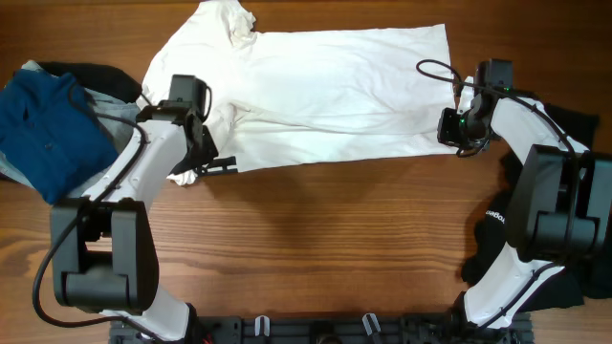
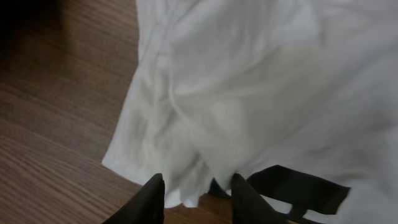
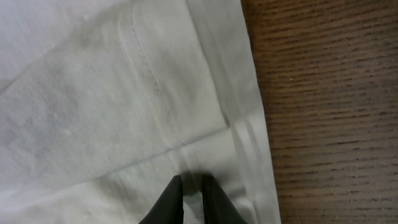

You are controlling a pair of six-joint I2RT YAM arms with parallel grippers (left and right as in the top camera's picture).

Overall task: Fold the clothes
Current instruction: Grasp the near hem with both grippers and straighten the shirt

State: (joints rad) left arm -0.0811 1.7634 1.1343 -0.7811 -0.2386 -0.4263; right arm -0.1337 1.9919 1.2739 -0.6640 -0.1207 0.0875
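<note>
Blue garment point(image 1: 43, 129) heaped over a black garment point(image 1: 100, 78), both just left of the white T-shirt point(image 1: 325, 96). Left gripper point(image 2: 199, 198) at the T-shirt's left sleeve corner: jaws apart, sleeve edge loose between them. T-shirt lies spread on the wooden table point(image 1: 316, 239), collar end left, hem right. Right gripper point(image 3: 193, 200) at the T-shirt's right hem: jaws clenched on 1 strip of hem fabric.

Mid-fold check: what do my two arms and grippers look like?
Both have white curved link shells with black joint housings. The left arm carries a looping black cable. The right arm has one too, plus a green light near the wrist. The left gripper and right gripper have dark, tapered fingers.
</note>
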